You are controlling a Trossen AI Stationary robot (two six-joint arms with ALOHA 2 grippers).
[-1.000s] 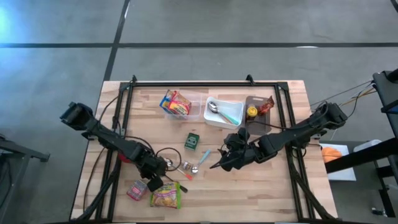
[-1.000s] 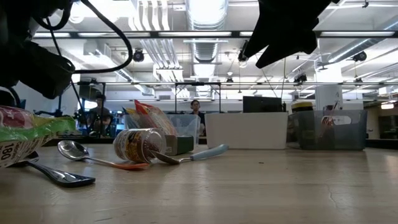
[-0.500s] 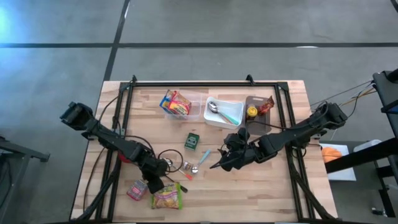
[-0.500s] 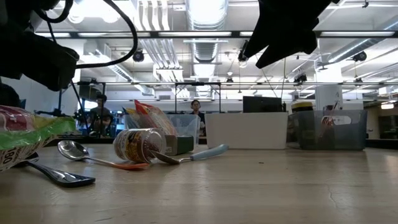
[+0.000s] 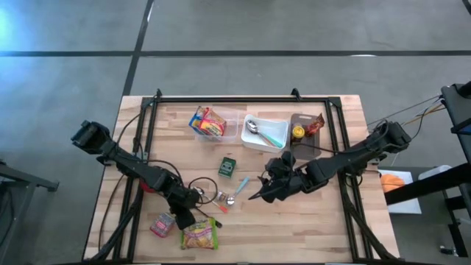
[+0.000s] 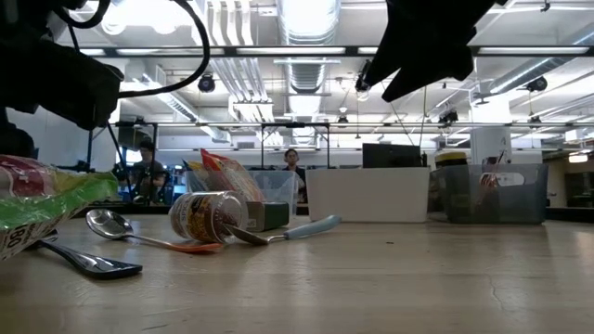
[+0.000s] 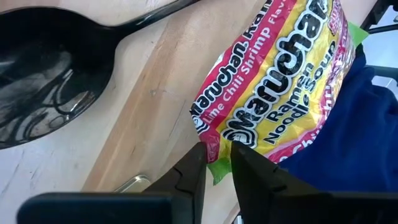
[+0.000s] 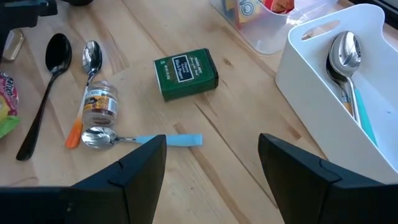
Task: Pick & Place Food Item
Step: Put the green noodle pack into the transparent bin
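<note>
Left hand (image 7: 216, 163) pinches only the corner seam of the ramen packet (image 7: 283, 87) on the worktop (image 7: 146, 106); the thin, slippery film may tear or slip free when lifted.

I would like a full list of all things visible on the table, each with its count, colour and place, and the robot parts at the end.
ramen packet: 1, yellow, red and green, near edge, left side.
snack pack: 1, pink, beside the ramen packet.
clear bin: 1, far side, holds colourful packets.
white bin: 1, far centre, holds spoons.
dark bin: 1, right of the white bin.
green box: 1, table centre.
small jar: 1, lying among the spoons.
loose spoons: at least 3, centre-left.
left gripper: closed on the ramen packet's edge.
right gripper: open, above table centre.
</note>
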